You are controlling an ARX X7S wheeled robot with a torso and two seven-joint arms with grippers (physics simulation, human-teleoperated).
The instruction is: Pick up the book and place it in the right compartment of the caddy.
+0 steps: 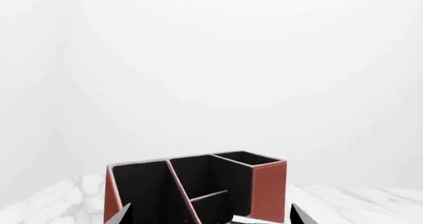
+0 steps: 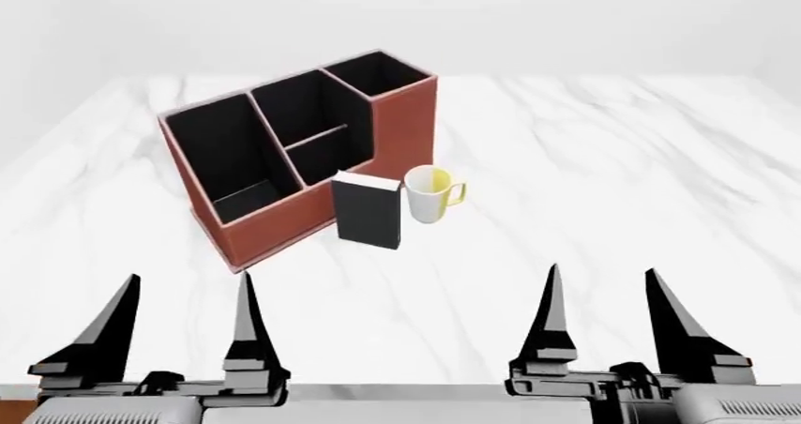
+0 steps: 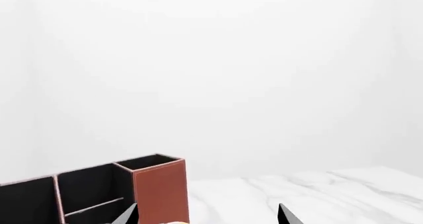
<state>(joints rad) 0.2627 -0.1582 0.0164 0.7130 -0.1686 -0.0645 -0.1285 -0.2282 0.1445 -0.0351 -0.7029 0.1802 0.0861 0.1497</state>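
Observation:
The black book [image 2: 367, 210] stands upright on the marble table, just in front of the reddish-brown caddy [image 2: 403, 128] and touching or nearly touching the white-and-yellow mug [image 2: 430, 194] on its right. The caddy's right compartment [image 2: 375, 72] is the square deep cell at its far right end; it also shows in the left wrist view [image 1: 248, 158] and the right wrist view [image 3: 146, 162]. My left gripper [image 2: 188, 325] and right gripper [image 2: 603, 321] are both open and empty, low at the near edge, well short of the book. Only the fingertips [image 1: 122, 215] show in the wrist views.
The caddy's large slanted-wall cell [image 2: 225, 152] and divided middle cell [image 2: 313, 128] lie left of the right compartment. The white marble table [image 2: 601, 180] stretches to the right and front. A plain white wall stands behind.

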